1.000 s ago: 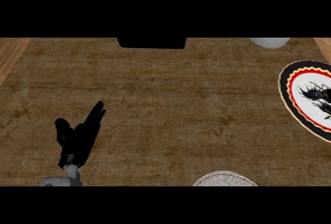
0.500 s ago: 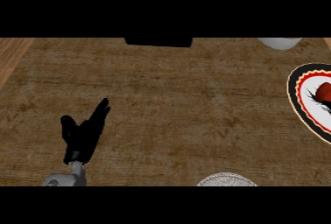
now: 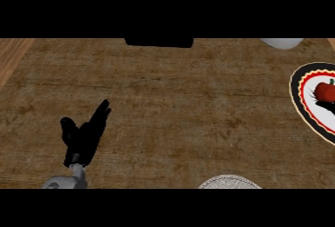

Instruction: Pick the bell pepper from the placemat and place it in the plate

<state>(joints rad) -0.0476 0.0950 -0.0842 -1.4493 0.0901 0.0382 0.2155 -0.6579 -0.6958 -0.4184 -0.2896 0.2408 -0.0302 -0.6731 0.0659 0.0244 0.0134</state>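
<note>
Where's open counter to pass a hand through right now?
The wide middle is bare, between the left hand, the black box at the far edge and the plate on the right. The right edge is crowded: red pepper on that plate, white cup above.

You find no words, labels, brands or numbers to read anywhere here. The plate [image 3: 307, 84] at the right edge carries only a patterned rim and a black drawing, not lettering, and the dark block [image 3: 159, 42] far to its left is blank.
</note>
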